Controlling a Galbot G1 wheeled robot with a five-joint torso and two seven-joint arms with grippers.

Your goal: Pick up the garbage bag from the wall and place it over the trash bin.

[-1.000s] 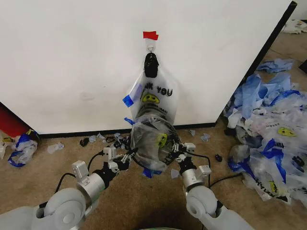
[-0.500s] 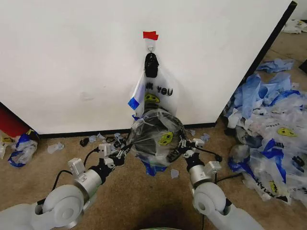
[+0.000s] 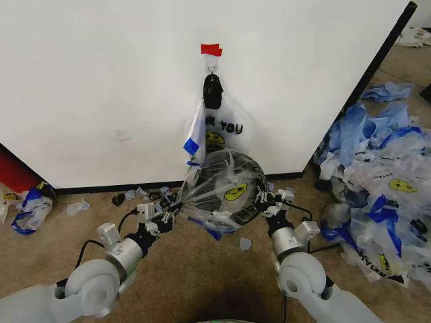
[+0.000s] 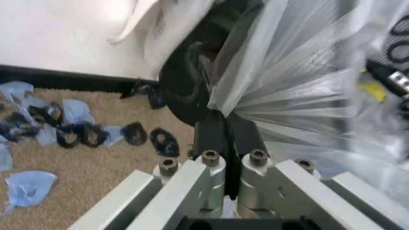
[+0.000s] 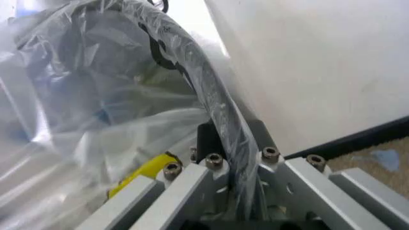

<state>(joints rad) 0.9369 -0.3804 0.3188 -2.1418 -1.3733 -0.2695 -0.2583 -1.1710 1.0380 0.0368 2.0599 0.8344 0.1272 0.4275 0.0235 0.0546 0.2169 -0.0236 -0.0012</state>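
Note:
On the white wall (image 3: 101,87), a white "THANK YOU" bag (image 3: 229,128) hangs from a hook (image 3: 211,67) under a red tape strip (image 3: 211,50). Just below it the black wire-mesh trash bin (image 3: 258,183) is tipped, its round mouth toward me. A translucent garbage bag (image 3: 215,182) with a yellow smiley is stretched taut across it. My left gripper (image 3: 174,208) is shut on the bag's left edge, and its wrist view shows pleated plastic (image 4: 307,86) pinched by that gripper (image 4: 225,129). My right gripper (image 3: 261,200) is shut on the film over the bin's rim (image 5: 191,72).
A large heap of blue-and-white plastic bags (image 3: 384,182) fills the floor to the right. A red cylinder (image 3: 13,171) and a crumpled bag (image 3: 30,205) lie at the far left. Small scraps litter the carpet along the black baseboard (image 3: 101,188).
Both grippers have reached forward and spread apart. The bin's mouth has risen and tipped toward me, and the bag is pulled tighter across it.

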